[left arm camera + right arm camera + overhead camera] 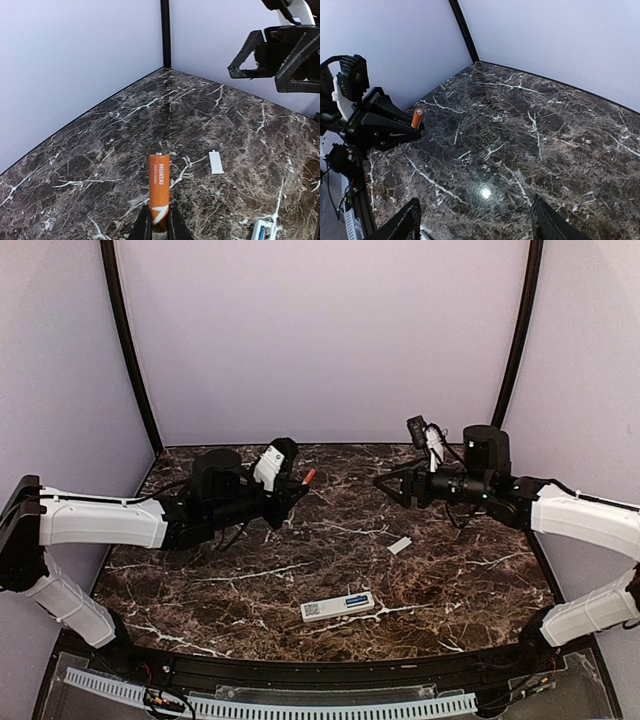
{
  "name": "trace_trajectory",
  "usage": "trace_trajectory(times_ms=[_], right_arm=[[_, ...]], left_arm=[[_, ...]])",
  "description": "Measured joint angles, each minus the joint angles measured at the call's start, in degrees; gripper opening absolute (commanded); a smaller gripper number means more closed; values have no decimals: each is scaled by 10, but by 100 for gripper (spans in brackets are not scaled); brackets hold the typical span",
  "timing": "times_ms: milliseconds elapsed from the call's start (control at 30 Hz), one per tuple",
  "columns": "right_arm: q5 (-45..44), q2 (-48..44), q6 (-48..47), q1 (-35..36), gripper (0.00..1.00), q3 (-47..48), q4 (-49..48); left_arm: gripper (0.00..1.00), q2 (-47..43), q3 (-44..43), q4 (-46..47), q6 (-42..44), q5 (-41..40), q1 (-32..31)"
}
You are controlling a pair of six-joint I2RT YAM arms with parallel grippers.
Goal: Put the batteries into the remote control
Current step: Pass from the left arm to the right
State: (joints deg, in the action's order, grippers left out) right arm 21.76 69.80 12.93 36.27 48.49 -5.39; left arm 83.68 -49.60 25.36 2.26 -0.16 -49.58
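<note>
My left gripper (159,216) is shut on the lower end of the orange battery (159,185), which sticks out forward past the fingertips. It is held in the air above the back left of the table (309,476), and it also shows in the right wrist view (416,118). The remote control (337,606) lies back up near the front edge, with a code sticker at its left end. A blue battery (356,600) seems to sit in its right end. My right gripper (385,485) hovers open and empty (475,222) across from the left one, with a clear gap between them.
A small flat pale-grey cover (399,545) lies on the marble table (200,580) right of centre, also seen in the left wrist view (216,162). Pale walls and black corner posts close in the back and sides.
</note>
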Motion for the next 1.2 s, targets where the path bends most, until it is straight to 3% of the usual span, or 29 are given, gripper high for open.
trace_trajectory(times_ms=[200, 433, 967, 1200], right_arm=[[-27, 77, -8, -35, 72, -8, -97], [-1, 169, 24, -57, 72, 118, -18], [131, 180, 49, -47, 66, 228, 36], [221, 189, 10, -47, 63, 271, -2]], left_arm=[[0, 64, -76, -36, 8, -25, 71], [0, 90, -142, -108, 13, -9, 89], [0, 90, -199, -122, -18, 140, 108], [0, 98, -242, -67, -40, 136, 78]])
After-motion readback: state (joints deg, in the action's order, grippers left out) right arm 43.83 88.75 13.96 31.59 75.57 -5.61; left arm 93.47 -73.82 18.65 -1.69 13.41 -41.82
